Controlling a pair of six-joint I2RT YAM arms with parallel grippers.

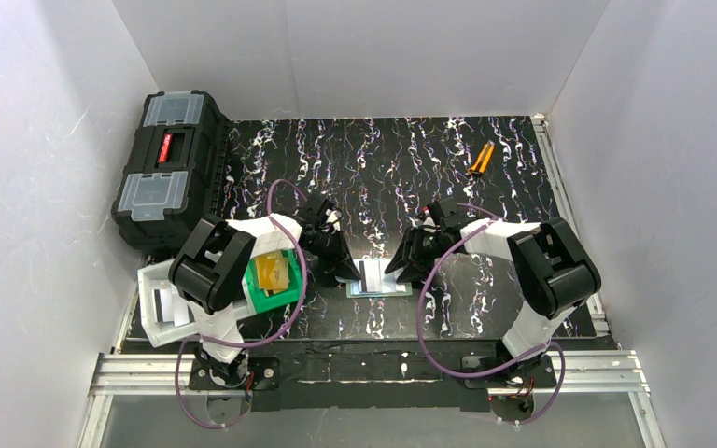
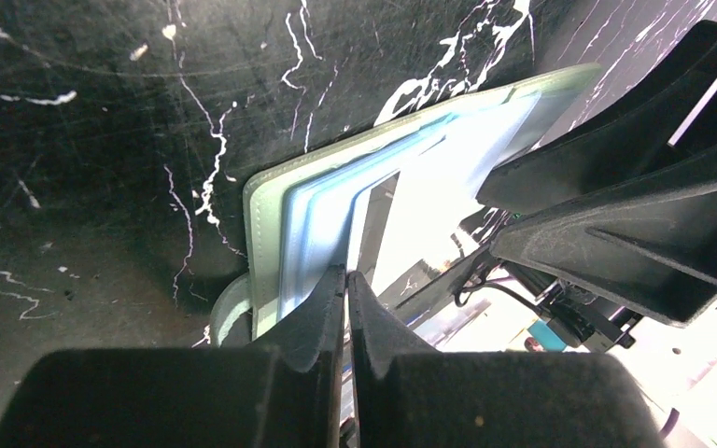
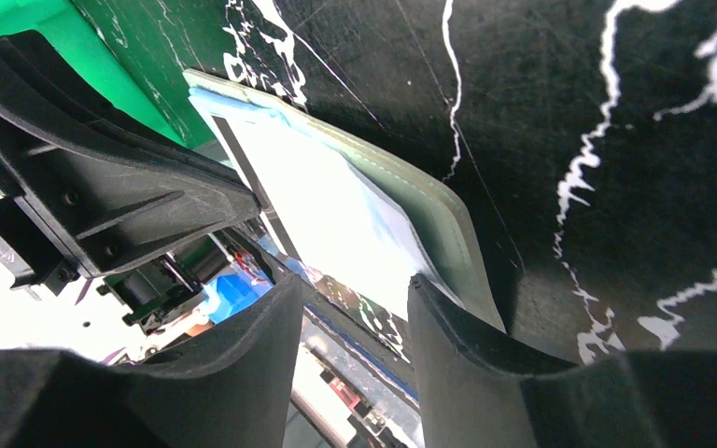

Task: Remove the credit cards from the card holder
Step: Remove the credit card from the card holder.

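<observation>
The card holder (image 1: pixel 380 277) lies open on the surface (image 1: pixel 485 187), long axis left–right — the closed left claw (image 2: pixel 345 289) bears on its left panel, the half-parted right claw (image 3: pixel 355 308) straddles its right edge, gripping nothing, both equally near.

Card holder (image 1: pixel 380 278) flat on black marbled table (image 1: pixel 383 159), between both arms' jaws.

One card holder (image 1: pixel 380 277), two bins (image 1: pixel 263 299) (image 1: pixel 152 285)
</observation>
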